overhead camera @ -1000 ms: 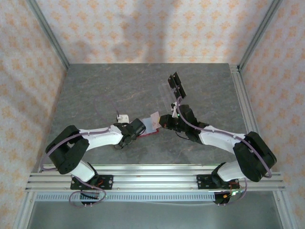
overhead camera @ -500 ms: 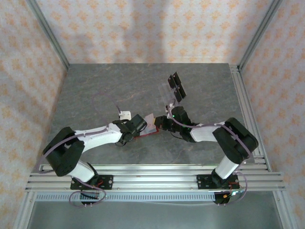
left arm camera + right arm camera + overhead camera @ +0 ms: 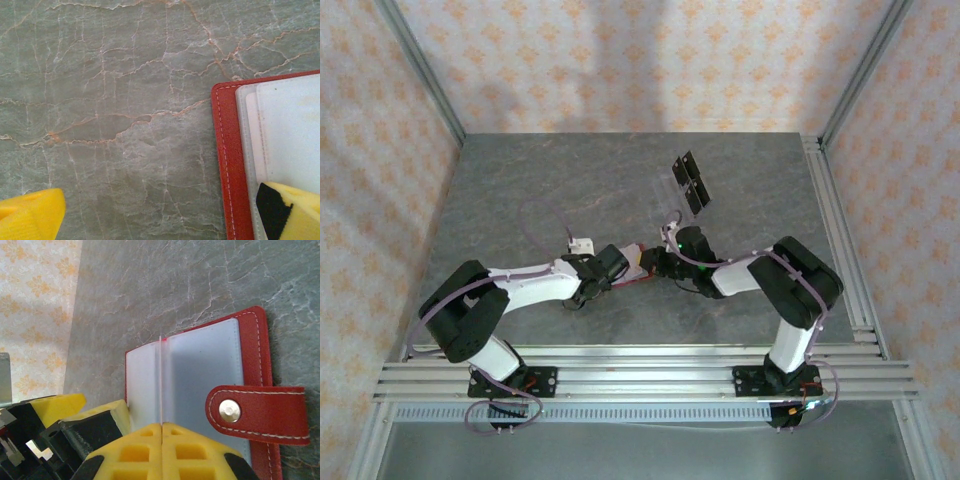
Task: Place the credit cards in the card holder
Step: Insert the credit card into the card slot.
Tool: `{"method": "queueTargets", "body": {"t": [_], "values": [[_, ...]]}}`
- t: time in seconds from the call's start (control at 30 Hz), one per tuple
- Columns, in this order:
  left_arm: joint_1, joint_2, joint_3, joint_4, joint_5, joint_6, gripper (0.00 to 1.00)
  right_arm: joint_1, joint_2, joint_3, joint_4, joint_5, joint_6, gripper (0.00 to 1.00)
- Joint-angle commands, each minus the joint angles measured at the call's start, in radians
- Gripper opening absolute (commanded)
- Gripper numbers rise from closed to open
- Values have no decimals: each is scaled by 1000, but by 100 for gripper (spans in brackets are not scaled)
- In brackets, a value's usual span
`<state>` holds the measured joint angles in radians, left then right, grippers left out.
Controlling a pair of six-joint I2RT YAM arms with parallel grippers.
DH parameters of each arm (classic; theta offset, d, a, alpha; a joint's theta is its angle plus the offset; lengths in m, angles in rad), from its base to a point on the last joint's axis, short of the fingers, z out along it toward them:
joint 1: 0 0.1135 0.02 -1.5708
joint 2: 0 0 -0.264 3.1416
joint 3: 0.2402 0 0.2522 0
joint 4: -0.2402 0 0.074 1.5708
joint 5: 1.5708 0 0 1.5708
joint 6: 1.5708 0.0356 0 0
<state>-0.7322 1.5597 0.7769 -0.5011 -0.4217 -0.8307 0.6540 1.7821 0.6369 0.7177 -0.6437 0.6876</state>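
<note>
Right gripper [image 3: 162,432], jaws closed, is pinching what appears to be a credit card [image 3: 160,382], seen edge-on, just above the open card holder [image 3: 200,365]. Left gripper [image 3: 160,212], spread wide and empty, is resting one finger [image 3: 292,207] on the holder's left leaf. The holder is lying mid-table [image 3: 540,200] between both grippers, long axis roughly left-right, with the card's edge pointing down toward it.

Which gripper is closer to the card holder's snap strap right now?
Right. The right gripper, shut on a credit card, sits just beside the snap strap; the open left gripper straddles the card holder's opposite edge.
</note>
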Motion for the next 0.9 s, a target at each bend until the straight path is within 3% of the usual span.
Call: {"method": "queueTargets", "body": {"t": [0.0,0.87], "values": [[2,4,-20,-16,-31,-24,100,6,26,24,82,-17,-6,0],[1,-1,-37,-9,-27,-26,100,6,132,46,214,-50,60,0]]}}
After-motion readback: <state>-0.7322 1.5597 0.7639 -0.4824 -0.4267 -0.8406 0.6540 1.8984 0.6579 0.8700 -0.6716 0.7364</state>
